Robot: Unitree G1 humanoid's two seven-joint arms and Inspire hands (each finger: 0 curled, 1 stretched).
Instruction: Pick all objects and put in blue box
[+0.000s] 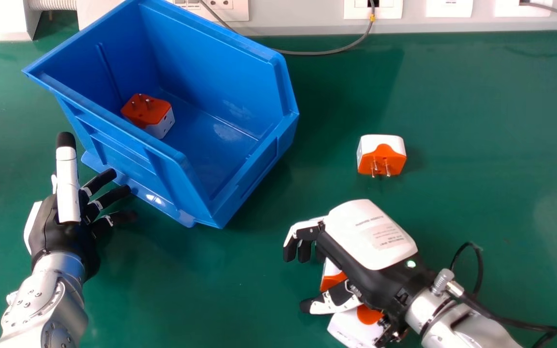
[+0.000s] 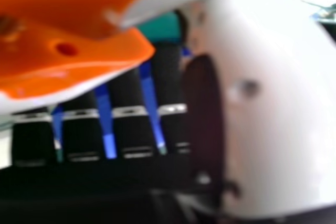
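Silver left forearm (image 1: pixel 46 309) comes nearest the camera at the head view's lower left and leads up to the left hand (image 1: pixel 61 237), which has its fingers extended and released, its thumb pointing away, beside the near side of the blue box (image 1: pixel 211 58); it holds nothing, and whether its fingertips touch the box I cannot tell. Inside the box, toward its left end, lies an orange-and-white plug adapter (image 1: pixel 148 111), prongs up. Rightward, the right hand (image 1: pixel 365 237) is low over the green table (image 1: pixel 211 290), its fingers loosely bent rather than clenched. Between them and the thumb sits a second adapter (image 1: pixel 332 280), partly hidden under the palm, with no firm grasp to be seen. A third adapter (image 1: pixel 356 331) lies just on the near side of the thumb, close against the wrist. Farther off, beyond the right hand, a fourth adapter (image 1: pixel 381 154) rests apart on the table to the right of the box, prongs facing the robot. The step in hand looks like securing the second adapter: the next move calls for closing fingers and thumb on it without knocking the third, then lifting it clear of the box wall and releasing it inside.
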